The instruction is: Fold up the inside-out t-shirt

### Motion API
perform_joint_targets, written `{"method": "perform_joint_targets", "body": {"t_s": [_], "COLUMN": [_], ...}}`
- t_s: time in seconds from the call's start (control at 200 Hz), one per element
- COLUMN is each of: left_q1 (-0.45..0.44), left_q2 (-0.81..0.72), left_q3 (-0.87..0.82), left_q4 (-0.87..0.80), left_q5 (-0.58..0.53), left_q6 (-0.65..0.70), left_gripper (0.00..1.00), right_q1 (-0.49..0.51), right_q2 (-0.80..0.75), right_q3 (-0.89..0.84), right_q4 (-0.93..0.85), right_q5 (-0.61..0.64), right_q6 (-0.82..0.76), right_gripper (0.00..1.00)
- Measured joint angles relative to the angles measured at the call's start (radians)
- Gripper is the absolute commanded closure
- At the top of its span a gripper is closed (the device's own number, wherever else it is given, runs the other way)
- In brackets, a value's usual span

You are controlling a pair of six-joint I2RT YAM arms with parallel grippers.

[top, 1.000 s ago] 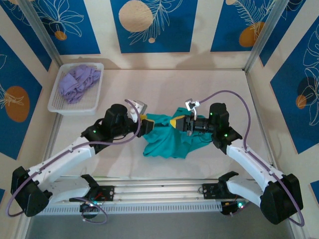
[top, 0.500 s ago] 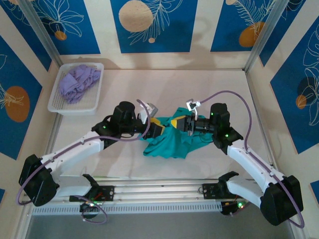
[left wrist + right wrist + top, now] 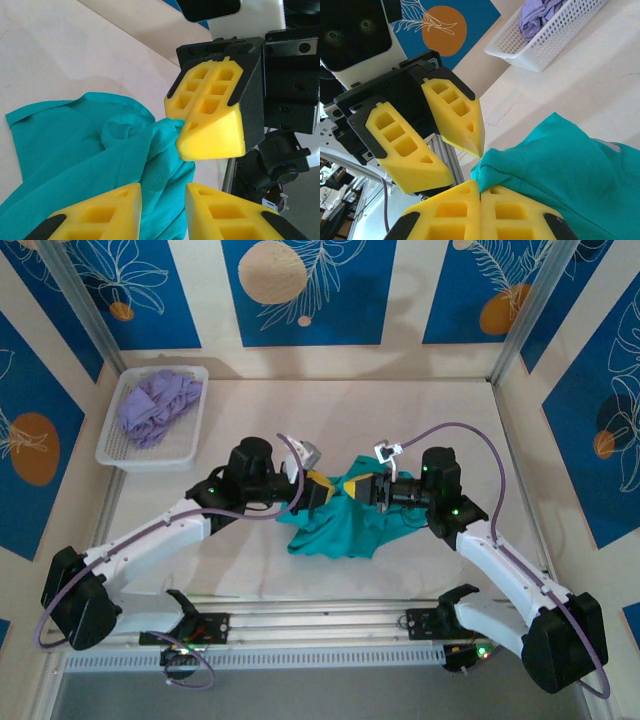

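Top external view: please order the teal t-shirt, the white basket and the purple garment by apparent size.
1-2. white basket and teal t-shirt: about alike; the shirt is crumpled, so I do not rank them.
3. purple garment: smallest, it fits inside the basket.

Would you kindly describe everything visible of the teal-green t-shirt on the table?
The teal-green t-shirt looks like soft cotton, crumpled in an unfolded heap on the pale table between the arms. One bunched edge is pinched in the shut right gripper; the left gripper stands part open and empty, just short of the cloth.
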Motion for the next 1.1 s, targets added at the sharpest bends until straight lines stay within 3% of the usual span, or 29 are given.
{"method": "perform_joint_targets", "body": {"t_s": [0.185, 0.535, 0.68, 0.83, 0.975, 1.1], "left_q1": [0.0, -0.004, -0.006, -0.008, -0.008, -0.008], "left_q2": [0.031, 0.05, 0.05, 0.048, 0.051, 0.063], "left_q3": [0.021, 0.034, 0.035, 0.061, 0.131, 0.182], "left_q4": [-0.01, -0.027, -0.028, -0.048, -0.108, -0.146], "left_q5": [-0.008, -0.008, -0.009, -0.051, -0.08, -0.078], "left_q6": [0.011, 0.019, 0.014, -0.076, -0.237, -0.34], "left_gripper": [0.69, 1.0, 1.0, 1.0, 1.0, 1.0], "right_q1": [0.0, -0.001, -0.001, 0.053, 0.201, 0.265], "right_q2": [0.0, 0.0, 0.001, 0.002, -0.022, -0.129], "right_q3": [0.003, 0.007, 0.023, 0.127, 0.206, 0.144], "right_q4": [-0.008, -0.015, -0.051, -0.267, -0.417, -0.415], "right_q5": [0.0, 0.005, 0.035, 0.289, 0.627, 0.686], "right_q6": [0.0, 0.016, 0.023, -0.005, -0.11, -0.179], "right_gripper": [1.0, 1.0, 1.0, 0.72, 0.63, 0.56]}}
